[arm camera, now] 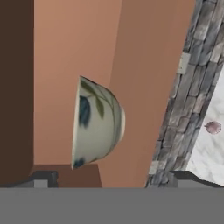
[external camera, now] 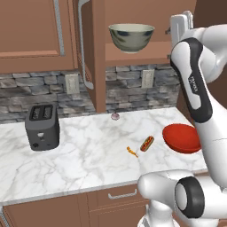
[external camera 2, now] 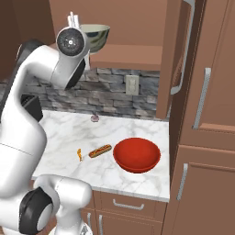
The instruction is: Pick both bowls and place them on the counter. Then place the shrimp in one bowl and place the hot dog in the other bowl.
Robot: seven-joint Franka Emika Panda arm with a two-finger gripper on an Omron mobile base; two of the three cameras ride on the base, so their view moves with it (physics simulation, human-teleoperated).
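The deep grey-beige bowl (external camera: pixel 131 36) (external camera 2: pixel 97 36) (arm camera: pixel 98 124) stands on a shelf inside the open wall cabinet. My gripper (external camera: pixel 170 42) (external camera 2: pixel 74 19) (arm camera: pixel 113 181) hovers level with it, just to its right in the left base view, a short gap away. Its jaws are open and hold nothing. The glossy red bowl (external camera: pixel 181 138) (external camera 2: pixel 137 154) rests on the white marble counter (external camera: pixel 88 155) (external camera 2: pixel 64 133) at the right. Just left of the red bowl lies the hot dog (external camera: pixel 147 143) (external camera 2: pixel 99 150). The thin orange shrimp (external camera: pixel 132 151) (external camera 2: pixel 79 154) is beside the hot dog, further left.
A small pinkish bulb (external camera: pixel 115 116) (external camera 2: pixel 95 118) (arm camera: pixel 213 127) lies near the stone backsplash. At the counter's left stands a dark toaster (external camera: pixel 43 126) (external camera 2: pixel 30 106). The cabinet door (external camera: pixel 86 44) (external camera 2: pixel 183 55) hangs open beside the shelf. Tall wooden cabinets border the counter on the right.
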